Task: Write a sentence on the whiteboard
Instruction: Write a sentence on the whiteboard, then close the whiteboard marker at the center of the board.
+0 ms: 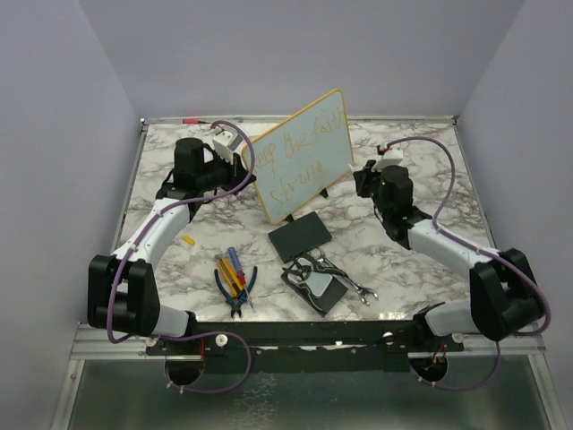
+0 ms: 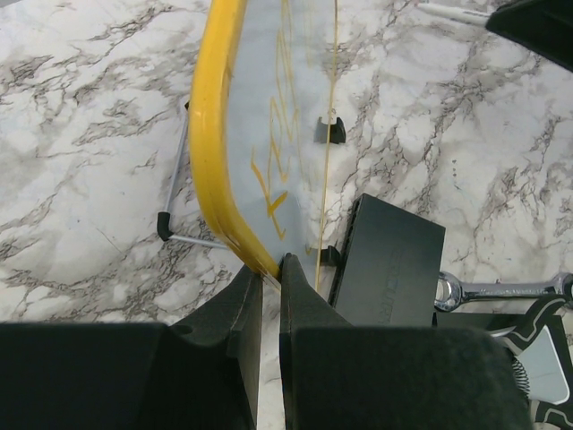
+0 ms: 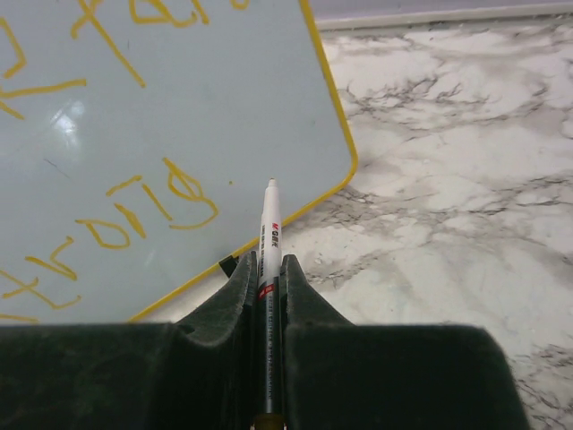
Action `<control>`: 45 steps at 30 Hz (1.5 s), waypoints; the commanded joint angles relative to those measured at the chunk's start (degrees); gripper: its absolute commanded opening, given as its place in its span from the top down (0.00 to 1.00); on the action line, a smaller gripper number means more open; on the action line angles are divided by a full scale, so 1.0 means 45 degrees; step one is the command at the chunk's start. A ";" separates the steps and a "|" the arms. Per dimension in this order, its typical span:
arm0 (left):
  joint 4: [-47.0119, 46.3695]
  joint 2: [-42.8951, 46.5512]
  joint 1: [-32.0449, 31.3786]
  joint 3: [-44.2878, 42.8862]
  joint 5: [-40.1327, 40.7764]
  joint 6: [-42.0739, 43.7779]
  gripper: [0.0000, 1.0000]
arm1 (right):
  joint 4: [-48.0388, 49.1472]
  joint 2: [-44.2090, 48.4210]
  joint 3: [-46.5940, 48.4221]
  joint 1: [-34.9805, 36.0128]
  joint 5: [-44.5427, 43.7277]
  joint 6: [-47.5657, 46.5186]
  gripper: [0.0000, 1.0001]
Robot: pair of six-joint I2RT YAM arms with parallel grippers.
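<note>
right wrist view crops the whiteboard (image 3: 224,107); the sentence (image 3: 154,202) shows only partly.

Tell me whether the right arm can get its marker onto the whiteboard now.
Probably yes: the right end effector holds the marker aimed at the whiteboard, with nothing between them.

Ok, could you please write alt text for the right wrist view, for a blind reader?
The right gripper is shut on a white marker, its tip pointing toward a corner of the yellow-framed whiteboard. Yellow handwriting covers the board; the marble table lies beside it.
</note>
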State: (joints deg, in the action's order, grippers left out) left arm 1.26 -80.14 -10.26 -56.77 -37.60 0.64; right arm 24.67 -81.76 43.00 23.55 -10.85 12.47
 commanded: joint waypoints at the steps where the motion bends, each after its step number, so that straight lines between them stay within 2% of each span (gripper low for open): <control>1: 0.1305 -0.0424 -0.0279 0.0409 0.0233 0.0355 0.94 | -0.1604 0.1997 -0.0739 -0.0047 -0.1144 0.0123 0.99; 4: 0.1319 -0.0395 -0.0281 0.0391 0.0270 0.0261 0.81 | -0.2380 0.3173 -0.1012 -0.0055 -0.0794 0.0126 0.99; 13: 0.1245 -0.0144 -0.0286 0.0510 0.0421 0.0002 0.48 | -0.3803 0.6271 -0.2097 -0.0038 -0.0143 0.0360 0.99; 20: 0.1201 0.0881 -0.0281 0.0931 0.1352 -0.0104 0.31 | -0.4194 0.7821 -0.2473 -0.0048 0.0296 0.0653 0.99; 23: 0.1210 0.2017 -0.0281 0.1810 0.2497 -0.0721 0.29 | -0.4806 0.8408 -0.2338 -0.0047 0.0164 0.0915 0.99; 27: 0.1797 0.4496 -0.0211 0.2944 0.4612 -0.1535 0.26 | -0.5293 0.9140 -0.2348 -0.0043 -0.0193 0.0945 0.99; 32: 0.3017 0.6344 -0.0171 0.3424 0.7494 -0.4177 0.19 | -0.5405 0.9961 -0.2446 -0.0045 -0.0652 0.1467 0.98; 34: 0.3640 0.6253 -0.0085 0.3503 0.8582 -0.5463 0.19 | -0.5437 1.0170 -0.2441 -0.0044 -0.0626 0.1522 0.96; 37: 0.4239 0.5577 0.0273 0.3563 0.9593 -0.6388 0.19 | -0.5839 1.0393 -0.2333 -0.0053 -0.0782 0.1700 0.96; 40: 0.4220 0.4948 0.1036 0.3786 0.9685 -0.7059 0.21 | -0.6240 1.0636 -0.2196 -0.0040 -0.0792 0.1818 0.96; 45: 0.4174 0.4461 0.1679 0.4406 1.0189 -0.7566 0.30 | -0.6540 1.1159 -0.2208 -0.0040 -0.0731 0.1877 0.96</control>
State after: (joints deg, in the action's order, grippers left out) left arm 17.85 -59.40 -4.38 -39.20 2.98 -28.58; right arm -1.87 -33.61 32.60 23.55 -13.02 19.99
